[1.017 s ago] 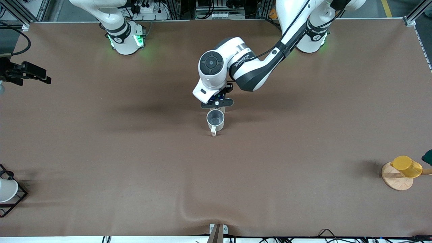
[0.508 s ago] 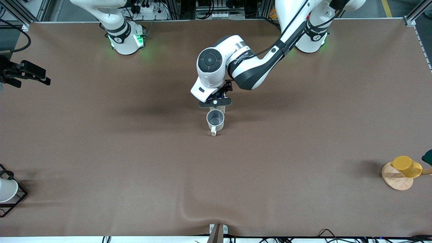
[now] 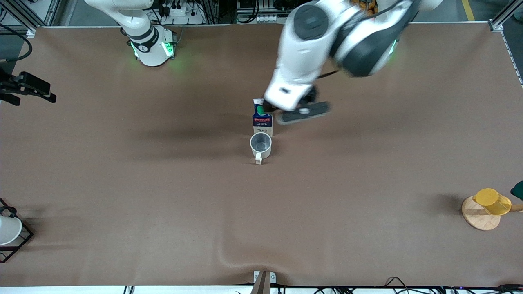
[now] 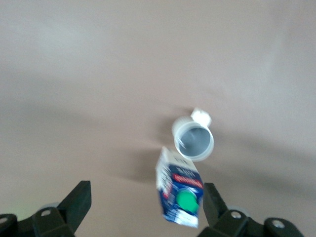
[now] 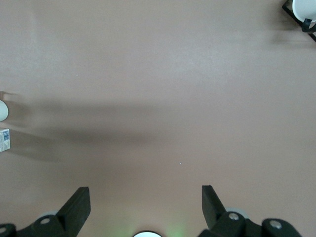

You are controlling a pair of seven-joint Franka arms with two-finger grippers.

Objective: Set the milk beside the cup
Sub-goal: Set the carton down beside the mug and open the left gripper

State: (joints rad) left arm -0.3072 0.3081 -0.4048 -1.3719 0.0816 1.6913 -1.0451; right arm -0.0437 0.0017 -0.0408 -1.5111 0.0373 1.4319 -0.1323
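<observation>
The milk (image 3: 262, 118), a dark blue carton with a green cap and a red label band, stands upright on the brown table. It is just beside the cup (image 3: 260, 145) and farther from the front camera than it. The cup is off-white with a grey inside, and its handle points toward the front camera. My left gripper (image 3: 301, 113) is open and empty, raised above the table beside the milk. In the left wrist view the milk (image 4: 180, 195) and the cup (image 4: 193, 140) lie below the left gripper (image 4: 145, 200). My right gripper (image 3: 28, 87) is open and waits high over the right arm's end of the table.
A yellow cup (image 3: 492, 202) on a round wooden base (image 3: 478, 218) stands near the left arm's end of the table. A white cup in a black wire rack (image 3: 8, 230) stands at the right arm's end, and the cup also shows in the right wrist view (image 5: 303, 10).
My left gripper has let go of the milk, risen and moved back toward its own base. The milk now stands uncovered beside the cup. The cup has not moved.
</observation>
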